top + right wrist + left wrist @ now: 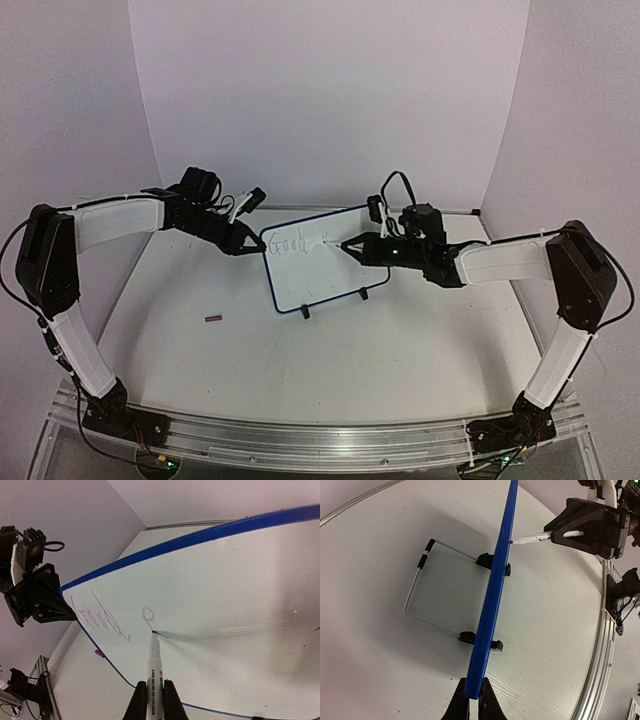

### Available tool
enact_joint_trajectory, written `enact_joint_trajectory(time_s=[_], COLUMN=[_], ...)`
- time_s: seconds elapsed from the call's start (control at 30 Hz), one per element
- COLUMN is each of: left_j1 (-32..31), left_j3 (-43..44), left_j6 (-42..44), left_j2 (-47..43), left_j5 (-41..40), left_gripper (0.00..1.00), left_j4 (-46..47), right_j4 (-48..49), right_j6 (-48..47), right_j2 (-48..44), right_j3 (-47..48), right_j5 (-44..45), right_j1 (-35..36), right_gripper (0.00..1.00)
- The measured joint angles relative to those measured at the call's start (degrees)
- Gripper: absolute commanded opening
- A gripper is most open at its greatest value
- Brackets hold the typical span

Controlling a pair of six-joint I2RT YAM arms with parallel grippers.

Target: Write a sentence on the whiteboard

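The whiteboard (320, 258), white with a thin dark-blue frame and two black feet, stands tilted at mid table. My left gripper (250, 243) is shut on its left edge; the left wrist view shows the blue frame edge (492, 600) pinched between my fingers (473, 700). My right gripper (362, 246) is shut on a white marker (155, 675) whose tip touches the board face (240, 590). The sentence (102, 620) is faint: the word "Good" and one further letter by the tip. It also shows in the top view (293, 243).
A small dark red marker cap (213, 319) lies on the table left of the board. The board's wire stand (420, 595) spreads out behind it. A metal rail (320, 435) runs along the near edge. Walls close the back and sides.
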Motion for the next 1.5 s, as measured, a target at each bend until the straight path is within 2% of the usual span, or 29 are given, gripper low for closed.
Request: enact_joint_trajectory(time_s=[0.27,0.67,1.5], left_j1=[0.00,0.00,0.00], left_j3=[0.02,0.13,0.13], left_j6=[-0.02,0.02,0.02], left_j2=[0.07,0.22,0.24], left_j5=[0.00,0.02,0.02], left_gripper=[0.00,0.00,0.00], left_j4=[0.00,0.02,0.02], right_j4=[-0.15,0.48,0.11], right_j6=[-0.22,-0.96,-1.05], right_j2=[-0.52,-6.21,-2.58], right_j3=[-1.11,-2.93,-0.44], right_j5=[1.38,3.28,3.34], right_j1=[0.00,-0.02,-0.02], right_gripper=[0.00,0.00,0.00])
